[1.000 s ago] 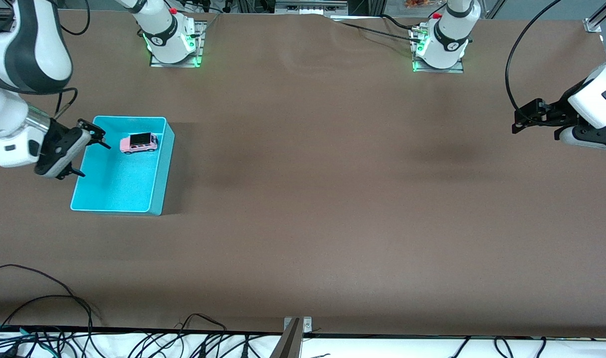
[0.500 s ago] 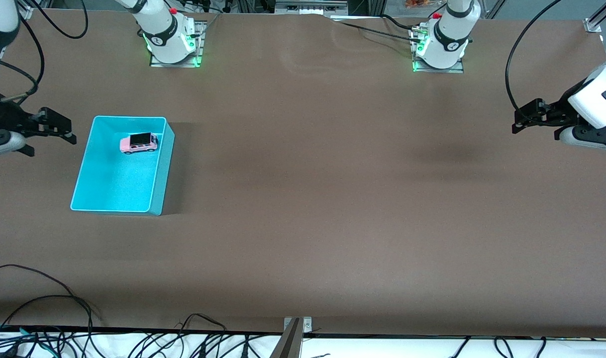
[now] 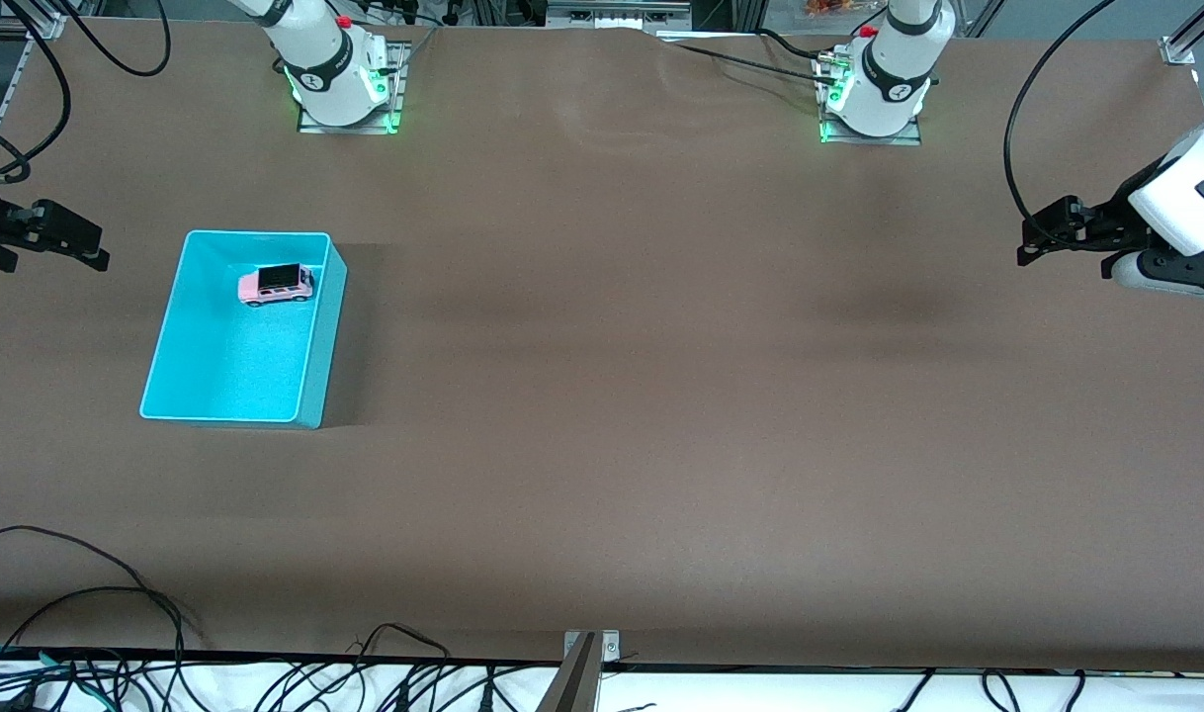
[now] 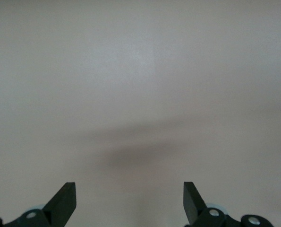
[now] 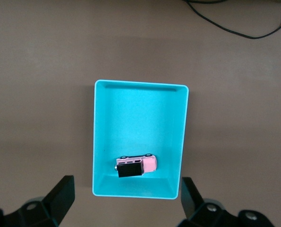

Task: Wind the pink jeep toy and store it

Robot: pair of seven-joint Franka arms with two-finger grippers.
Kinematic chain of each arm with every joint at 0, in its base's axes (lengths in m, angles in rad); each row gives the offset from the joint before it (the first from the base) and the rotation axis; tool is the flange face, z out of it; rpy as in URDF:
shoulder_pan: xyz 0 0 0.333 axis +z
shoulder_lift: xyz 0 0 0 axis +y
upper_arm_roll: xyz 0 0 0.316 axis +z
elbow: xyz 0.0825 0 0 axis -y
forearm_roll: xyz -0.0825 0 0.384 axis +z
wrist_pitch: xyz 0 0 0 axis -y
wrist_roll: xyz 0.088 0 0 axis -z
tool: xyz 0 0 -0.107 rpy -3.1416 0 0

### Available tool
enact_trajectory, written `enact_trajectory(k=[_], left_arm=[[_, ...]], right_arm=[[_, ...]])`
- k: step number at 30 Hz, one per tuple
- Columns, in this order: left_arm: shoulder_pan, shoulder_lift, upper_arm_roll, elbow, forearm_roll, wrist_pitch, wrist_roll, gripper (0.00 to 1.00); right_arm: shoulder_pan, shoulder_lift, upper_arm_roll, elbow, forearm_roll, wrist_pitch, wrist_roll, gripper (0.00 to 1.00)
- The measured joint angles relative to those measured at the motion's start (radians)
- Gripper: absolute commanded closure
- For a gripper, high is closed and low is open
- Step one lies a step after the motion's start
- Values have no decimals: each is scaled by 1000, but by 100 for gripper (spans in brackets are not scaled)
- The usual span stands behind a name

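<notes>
Front view. Brown bench [image 3: 612,396], long and bare over most of its top. Cyan bin [image 3: 172,381], open-topped, standing toward the right arm's end of the bench. Pink jeep toy [image 3: 276,285]: pale pink body, black roof, inside the bin on its floor, in the part of the bin farther from the front camera and close to the bin wall that faces the middle of the bench. Right pincer [image 3: 63,240]: at the edge of this view, over bare bench beside the bin, apart from it, holding nothing. Left pincer [image 3: 1042,237]: over bare bench at the left arm's end, well apart from the bin, holding nothing; this arm waits. Black cables [image 3: 118,633] lie along the bench edge nearest the camera.

Left wrist view. Two black fingertips [image 4: 64,201], spread wide apart, with only plain bench surface [image 4: 140,85] and a faint shadow between them.

Right wrist view. Fingertips [image 5: 62,194] spread wide apart, nothing between them. The bin [image 5: 178,142] shows whole from above, with the toy [image 5: 136,165] lying in it near one short wall, wheels toward the other short wall. A dark cable [image 5: 234,28] crosses the bench beside the bin's other short end.
</notes>
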Motion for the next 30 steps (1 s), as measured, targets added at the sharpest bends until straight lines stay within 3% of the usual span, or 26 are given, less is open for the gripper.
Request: enact_trajectory(k=[30], left_arm=[[0,0,0,0,0,0,0,0]], right_arm=[[0,-14,0,0,0,-28,6,0]])
